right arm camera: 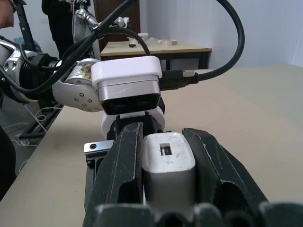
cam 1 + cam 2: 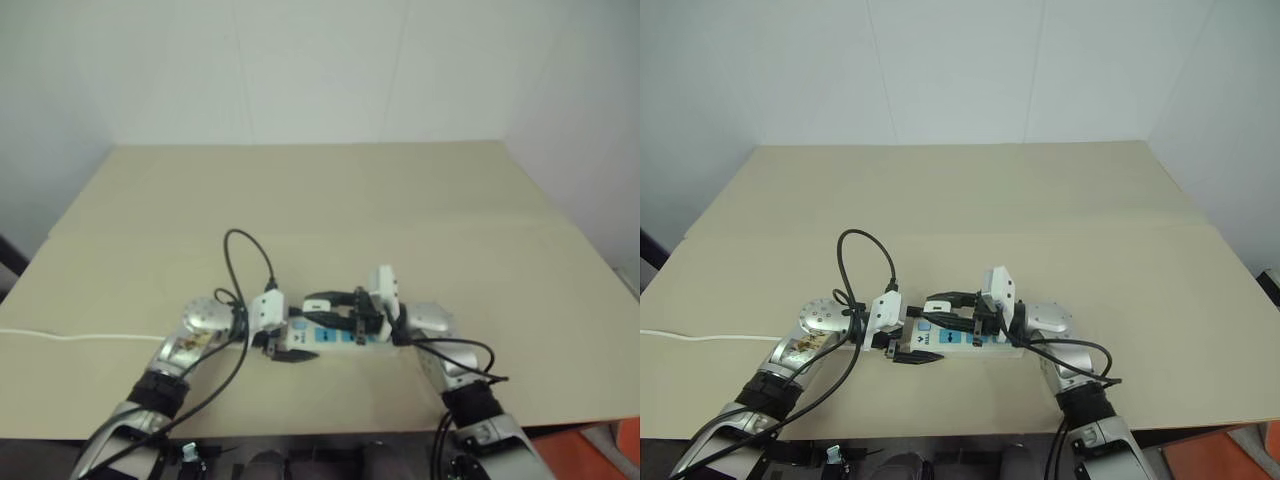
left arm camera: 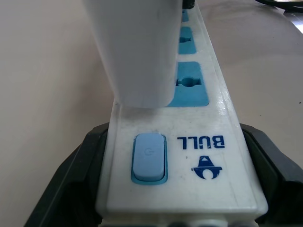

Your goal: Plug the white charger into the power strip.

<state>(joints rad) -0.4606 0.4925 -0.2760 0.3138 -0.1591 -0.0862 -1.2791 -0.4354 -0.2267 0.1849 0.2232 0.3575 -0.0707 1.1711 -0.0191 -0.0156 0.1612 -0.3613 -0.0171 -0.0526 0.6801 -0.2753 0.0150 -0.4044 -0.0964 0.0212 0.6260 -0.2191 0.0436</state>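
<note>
White hard plastic makes up the white charger (image 1: 168, 163), a small boxy adapter that is judged light, rigid and smooth-sided, so a slip under an off-centre squeeze is to be expected. It is pinched between the two black fingers of the right tool (image 1: 166, 177), which are pressed against its opposite flat faces; these flat faces are judged the correct place to take hold, with the pronged face left free. In the left wrist view the charger is seen hanging just over the power strip (image 3: 187, 142), above the stretch between the pale blue switch (image 3: 149, 157) and the nearest blue socket (image 3: 191, 84); whether its prongs have entered a socket cannot be told

The power strip is a long stiff white bar, judged light enough to slide or tip when pressed. It lies on the tan worktop (image 2: 330, 200) near its front edge, and its switch end is bracketed by the spread fingers of the left tool (image 2: 300, 330), one along each long side. Bracing at this end is judged sound. A thin white cord (image 2: 70, 336) is seen trailing toward the left edge of the worktop
</note>
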